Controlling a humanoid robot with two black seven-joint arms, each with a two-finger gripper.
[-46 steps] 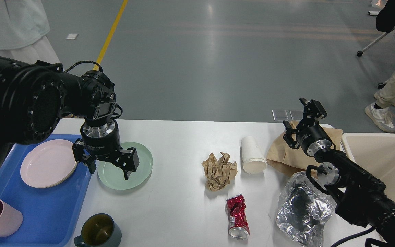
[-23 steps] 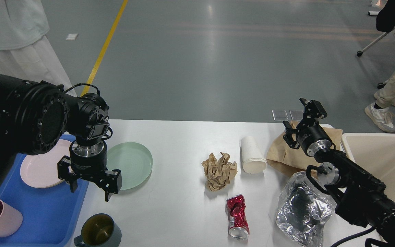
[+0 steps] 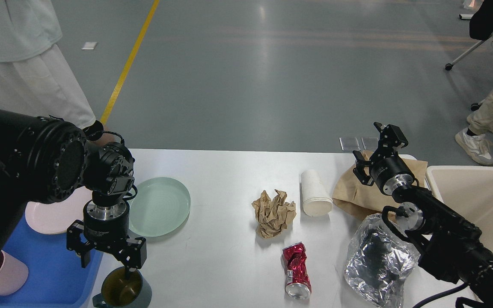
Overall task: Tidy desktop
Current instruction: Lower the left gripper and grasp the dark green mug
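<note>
The white desktop (image 3: 229, 179) carries litter and dishes. My left gripper (image 3: 107, 262) is open and points down just above a dark green mug (image 3: 122, 290) at the front left; one finger (image 3: 132, 261) overlaps the mug's rim. A pale green plate (image 3: 161, 206) lies just behind it. My right gripper (image 3: 372, 149) is open and empty, held over a brown paper bag (image 3: 357, 194) at the back right. Mid-table lie a crumpled brown paper (image 3: 274, 212), a tipped white paper cup (image 3: 315, 194), a crushed red can (image 3: 296, 269) and a silver foil bag (image 3: 377, 261).
A blue tray (image 3: 54, 265) at the left edge holds a pink plate (image 3: 49, 216) and a pink mug (image 3: 4, 273). A beige bin (image 3: 477, 201) stands off the right edge. One person stands behind the left corner, another at the far right.
My left gripper has moved from above the green plate toward me and down to the dark green mug, still open. The right arm has not moved.
</note>
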